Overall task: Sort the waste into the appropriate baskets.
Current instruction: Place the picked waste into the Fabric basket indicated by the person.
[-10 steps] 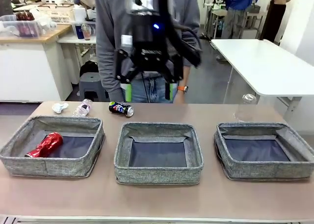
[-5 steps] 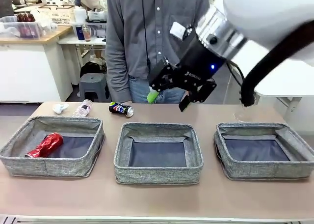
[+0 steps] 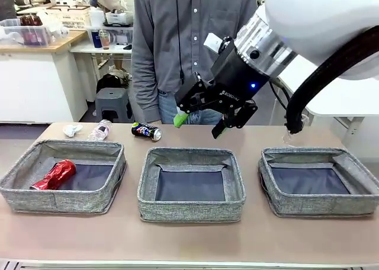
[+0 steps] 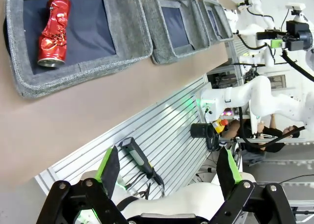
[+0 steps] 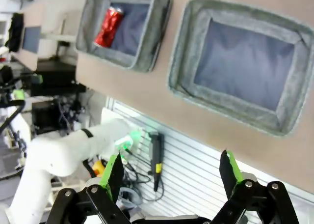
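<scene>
right pincer [image 3: 199,125]: jaws wide, green pads well apart, nothing between them; hangs high over the robot's side of the bench [image 3: 189,240], in front of the middle basket [image 3: 190,211], a shallow square bin of grey woven fabric.
left pincer [image 4: 168,167]: jaws wide, empty; high over the robot's edge of the bench, looking down on the left basket [image 4: 78,71].
nearest waste: dark blue-black drink can [image 3: 146,131], on its side on the bare bench behind the gap between the left and middle baskets, well beyond the right pincer, to the robot's left of it.
farther waste: clear plastic bottle [image 3: 99,129] lying just beside the can; small white crumpled paper [image 3: 72,129] next along; second clear bottle [image 3: 296,138], faint, apparently upright behind the right basket [image 3: 320,206].
sorted so far: crushed shiny red drink can [image 3: 54,174] lying in the left basket; the other two show bare dark floors.
handling, can (judged): light, thin-walled, smooth, apt to roll; take it across the middle of the barrel, pads on the curved sides, gentle squeeze since it dents.
handling, bottles (judged): light, springy, slippery; grip the body mid-length, not the cap.
handling, paper (judged): soft, near weightless; close well down on the bulk.
</scene>
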{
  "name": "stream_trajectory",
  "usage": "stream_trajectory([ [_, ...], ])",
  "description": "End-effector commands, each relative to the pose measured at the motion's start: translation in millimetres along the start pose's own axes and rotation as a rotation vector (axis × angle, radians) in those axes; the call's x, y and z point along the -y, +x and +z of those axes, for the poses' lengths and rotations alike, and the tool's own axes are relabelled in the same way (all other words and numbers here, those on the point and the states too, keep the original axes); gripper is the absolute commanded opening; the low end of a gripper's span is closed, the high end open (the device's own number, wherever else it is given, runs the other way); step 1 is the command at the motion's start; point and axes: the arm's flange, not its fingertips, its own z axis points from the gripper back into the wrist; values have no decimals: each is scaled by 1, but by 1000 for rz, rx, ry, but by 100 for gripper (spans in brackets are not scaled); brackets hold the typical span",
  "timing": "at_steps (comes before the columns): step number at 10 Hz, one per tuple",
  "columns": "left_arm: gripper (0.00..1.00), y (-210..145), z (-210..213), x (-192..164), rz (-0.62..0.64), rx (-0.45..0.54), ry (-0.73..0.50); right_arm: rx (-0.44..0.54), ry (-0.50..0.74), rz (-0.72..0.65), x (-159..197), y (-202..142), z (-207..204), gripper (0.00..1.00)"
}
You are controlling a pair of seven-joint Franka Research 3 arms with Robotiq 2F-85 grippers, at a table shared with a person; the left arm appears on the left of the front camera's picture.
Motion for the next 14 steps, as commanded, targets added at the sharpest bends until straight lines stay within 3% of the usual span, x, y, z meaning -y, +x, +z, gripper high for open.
stream_trajectory([
  [1, 100, 17, -10, 34, -108, 23, -82, -7, 90, -29, 11, 16, 5, 100],
  [2, 100, 35, -31, 52, -146, 9, -128, 6, 259, -34, 34, 17, 24, 100],
  [5, 100, 82, -95, 69, -84, -70, -108, 148, 491, -124, 116, -29, 75, 100],
  [7, 100, 103, -132, 76, -1, -9, -150, 127, 654, -107, 169, -70, 87, 100],
  [9, 100, 122, -189, 93, 105, 117, -253, 139, 738, -152, 222, -113, 83, 100],
  [10, 100, 124, -213, 99, 171, 127, -337, 160, 743, -163, 237, -129, 79, 100],
  [11, 100, 123, -228, 98, 222, 130, -428, 173, 757, -174, 244, -136, 74, 100],
  [13, 100, 125, -228, 86, 323, 162, -580, 100, 747, -214, 253, -121, 54, 100],
  [14, 100, 165, -218, 98, 234, 100, -433, 86, 701, -271, 255, -100, 41, 100],
])
